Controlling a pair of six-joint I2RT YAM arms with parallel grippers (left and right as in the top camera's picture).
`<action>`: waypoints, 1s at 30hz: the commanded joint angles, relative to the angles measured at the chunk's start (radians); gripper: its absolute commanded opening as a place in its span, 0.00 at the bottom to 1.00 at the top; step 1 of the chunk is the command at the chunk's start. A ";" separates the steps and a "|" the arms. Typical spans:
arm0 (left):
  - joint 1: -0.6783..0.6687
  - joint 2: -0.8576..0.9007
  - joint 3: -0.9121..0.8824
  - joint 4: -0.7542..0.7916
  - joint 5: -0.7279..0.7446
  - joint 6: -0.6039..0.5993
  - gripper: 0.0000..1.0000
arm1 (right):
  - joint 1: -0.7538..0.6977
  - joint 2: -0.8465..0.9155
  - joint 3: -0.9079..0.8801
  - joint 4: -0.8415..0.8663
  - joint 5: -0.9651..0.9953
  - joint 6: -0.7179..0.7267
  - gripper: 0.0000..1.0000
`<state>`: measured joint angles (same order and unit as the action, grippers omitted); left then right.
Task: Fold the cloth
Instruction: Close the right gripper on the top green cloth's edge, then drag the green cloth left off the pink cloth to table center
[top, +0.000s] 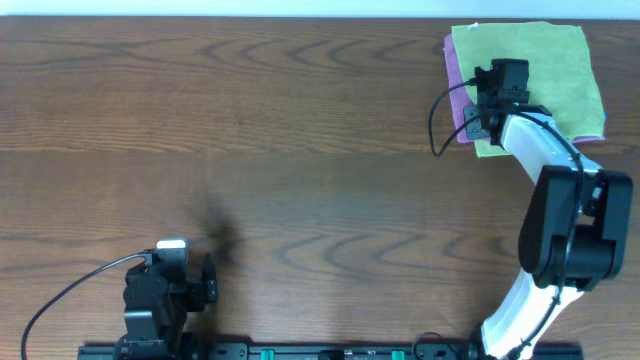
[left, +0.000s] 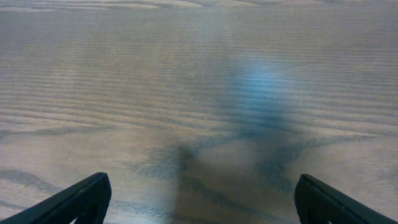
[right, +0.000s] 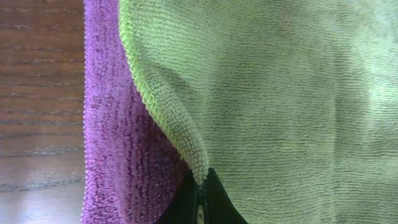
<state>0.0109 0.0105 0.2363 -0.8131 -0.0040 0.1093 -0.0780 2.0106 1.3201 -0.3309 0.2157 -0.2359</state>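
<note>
A green cloth (top: 545, 70) lies folded at the far right of the table, on top of a purple cloth (top: 455, 75) whose left edge sticks out. My right gripper (top: 487, 100) is over the green cloth's left edge. In the right wrist view the gripper (right: 200, 199) is shut on the green cloth's edge (right: 180, 130), pinching a corner of it up off the purple cloth (right: 118, 137). My left gripper (top: 200, 285) is at the near left, far from the cloths. In the left wrist view it (left: 202, 199) is open and empty over bare wood.
The wooden table (top: 250, 150) spreads between the two arms. The right arm's body (top: 570, 230) stands at the near right, with its black cable (top: 437, 120) looping beside the cloths. A black rail (top: 300, 352) runs along the front edge.
</note>
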 joint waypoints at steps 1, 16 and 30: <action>-0.005 -0.007 -0.041 -0.041 -0.014 0.026 0.95 | 0.004 -0.048 0.021 0.016 0.043 -0.013 0.01; -0.005 -0.007 -0.041 -0.041 -0.014 0.026 0.95 | 0.034 -0.189 0.024 0.012 0.072 -0.076 0.01; -0.005 -0.007 -0.041 -0.041 -0.014 0.026 0.95 | 0.225 -0.217 0.024 -0.098 0.072 -0.079 0.01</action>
<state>0.0109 0.0105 0.2363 -0.8131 -0.0040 0.1093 0.1081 1.8275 1.3293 -0.4126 0.2825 -0.3035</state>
